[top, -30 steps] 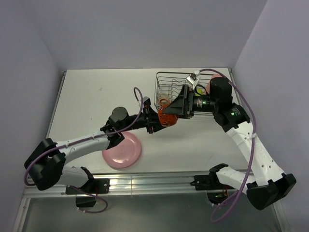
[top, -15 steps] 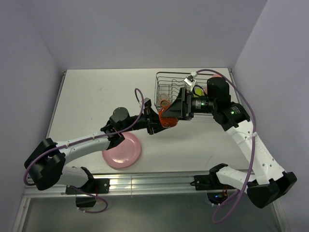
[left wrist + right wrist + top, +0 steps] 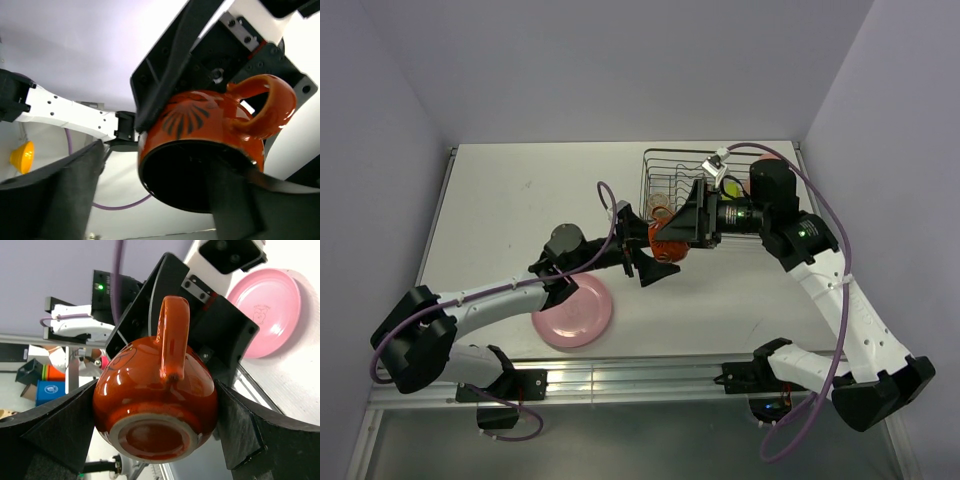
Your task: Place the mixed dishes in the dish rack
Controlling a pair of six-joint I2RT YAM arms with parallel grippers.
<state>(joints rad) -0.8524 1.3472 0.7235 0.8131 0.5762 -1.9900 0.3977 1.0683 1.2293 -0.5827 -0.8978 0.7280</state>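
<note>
The dark red handled mug (image 3: 667, 243) hangs in the air just in front of the dish rack's left part, between the two arms. My right gripper (image 3: 155, 430) is shut on the mug (image 3: 150, 395), with a pad on each side of its belly; its base faces the camera and its handle points up. My left gripper (image 3: 160, 200) is open around the mug's (image 3: 200, 130) dark mouth. One finger (image 3: 55, 195) stands far off to the left; the other finger (image 3: 240, 200) crosses the rim. The big pink plate (image 3: 575, 312) lies flat under the left arm.
In the rack's right part sits the yellow-green bowl (image 3: 730, 187), partly hidden by the right arm. Something pink (image 3: 767, 158) shows beyond the right wrist. The rack's left wall stands close behind the mug. The plate (image 3: 265, 310) also shows in the right wrist view.
My left gripper was shut on the mug and has opened, its jaws spreading below the mug. The right gripper's jaws came in against the mug. The mug has barely moved.
</note>
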